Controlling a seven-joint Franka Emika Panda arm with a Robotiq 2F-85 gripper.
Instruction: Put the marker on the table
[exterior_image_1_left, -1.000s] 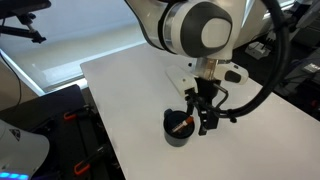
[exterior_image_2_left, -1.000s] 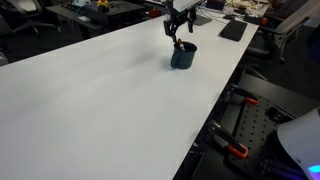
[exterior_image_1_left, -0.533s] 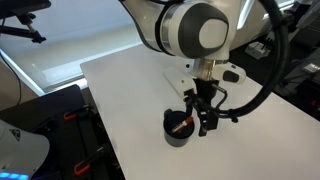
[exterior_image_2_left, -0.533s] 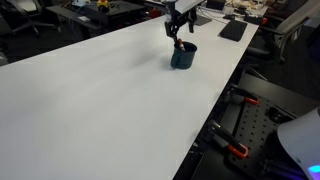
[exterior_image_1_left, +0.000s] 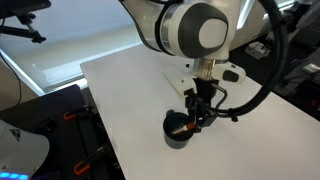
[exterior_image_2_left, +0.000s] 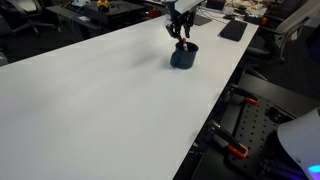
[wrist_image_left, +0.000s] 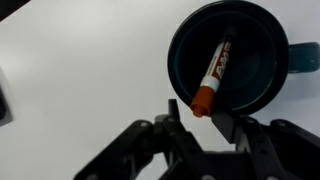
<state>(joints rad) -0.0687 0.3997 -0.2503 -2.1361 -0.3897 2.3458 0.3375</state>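
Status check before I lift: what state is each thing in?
black cup: upright on the table, marker inside.
marker: leaning on the black cup's wall, orange end at the rim, between the jaws.
gripper: at the black cup's rim, jaws partly closed around the marker's end; contact unclear.

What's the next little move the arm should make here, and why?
Probably squeeze the fingers snug on the marker. In the wrist view it leans inside the black cup, its orange end at the rim between the fingers, but a firm grip isn't clear. It needs holding before lifting out to the table.
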